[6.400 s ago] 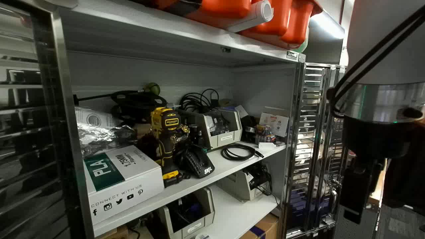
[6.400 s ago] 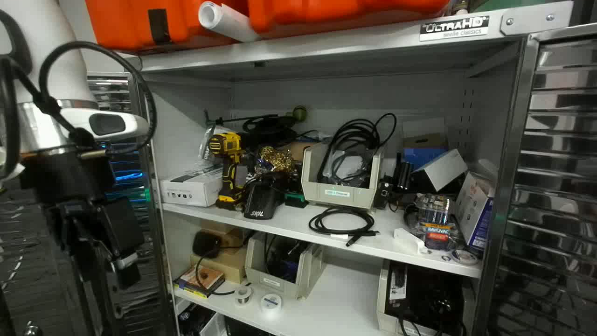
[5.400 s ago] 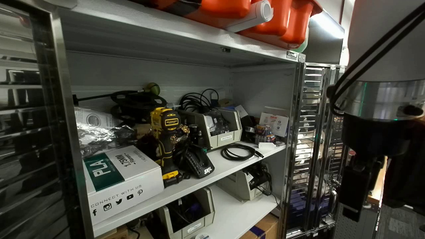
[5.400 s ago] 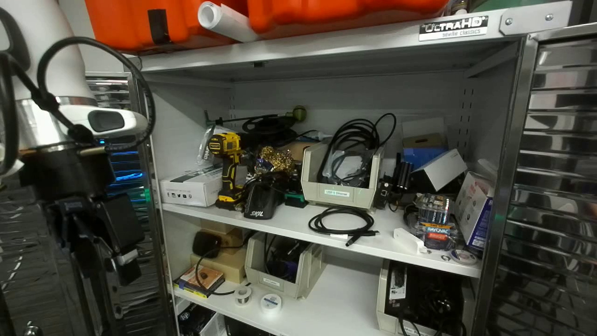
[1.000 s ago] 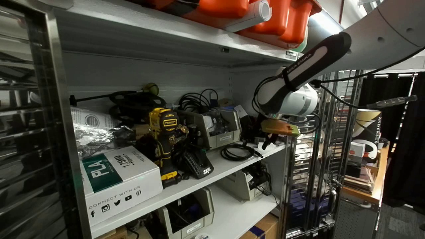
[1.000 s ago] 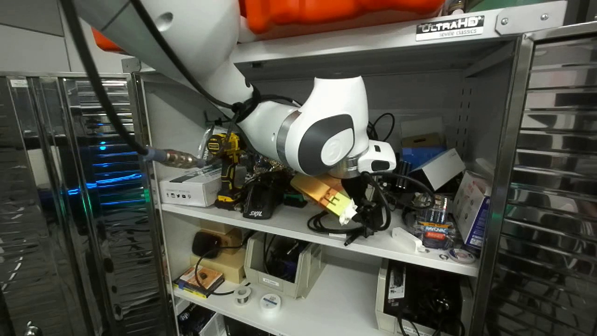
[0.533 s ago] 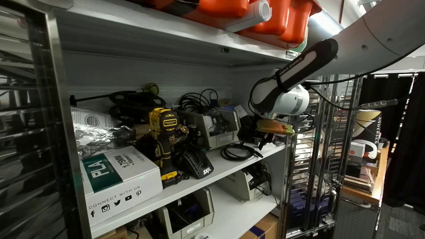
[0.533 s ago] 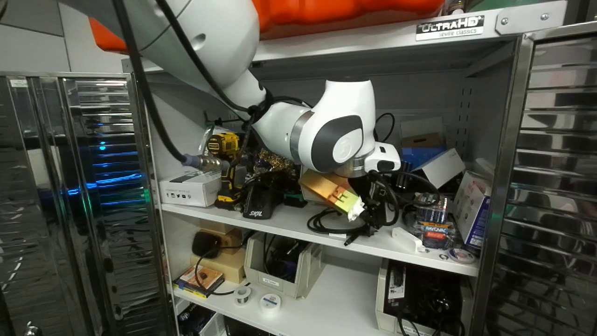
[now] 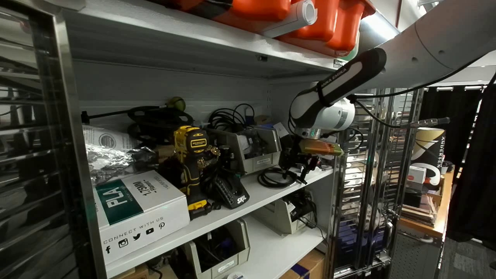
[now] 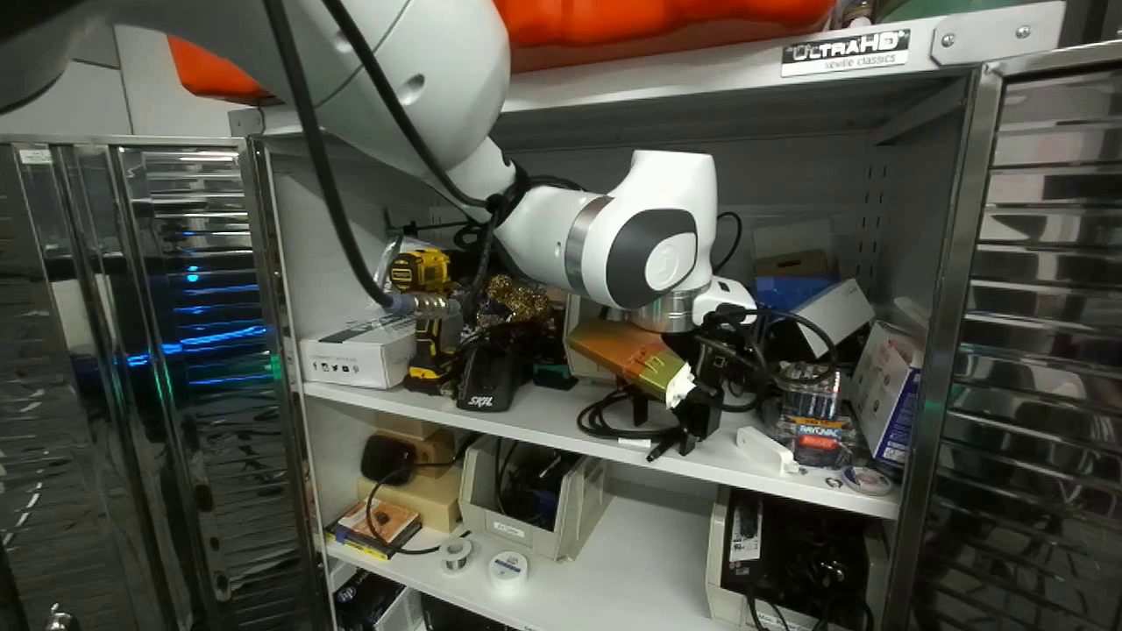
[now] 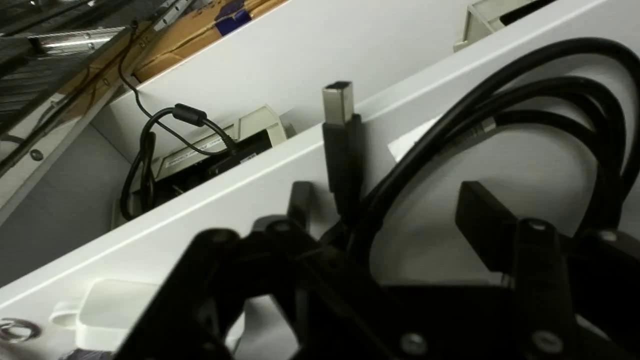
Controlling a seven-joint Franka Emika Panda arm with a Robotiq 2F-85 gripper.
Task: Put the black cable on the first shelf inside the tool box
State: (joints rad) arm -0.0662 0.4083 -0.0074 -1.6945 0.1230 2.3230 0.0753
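Slatted, shiny metal doors [image 10: 1034, 368] flank a long, flat white shelf [image 10: 543, 418], where a yellow-and-black, pistol-shaped drill [image 9: 192, 170] stands upright. In both exterior views my smooth white jointed arm [image 10: 545, 235] extends over the shelf. From the wrist I see my black two-fingered gripper [image 11: 387, 200] spread wide, holding nothing, strands of the coiled black cable [image 11: 430, 144] between its fingers [image 11: 482, 222]; whether either finger touches them I cannot tell. That cable lies on the shelf in front of a grey plastic bin [image 9: 252, 165], its square silver-tipped plug [image 11: 340, 140] near the front edge.
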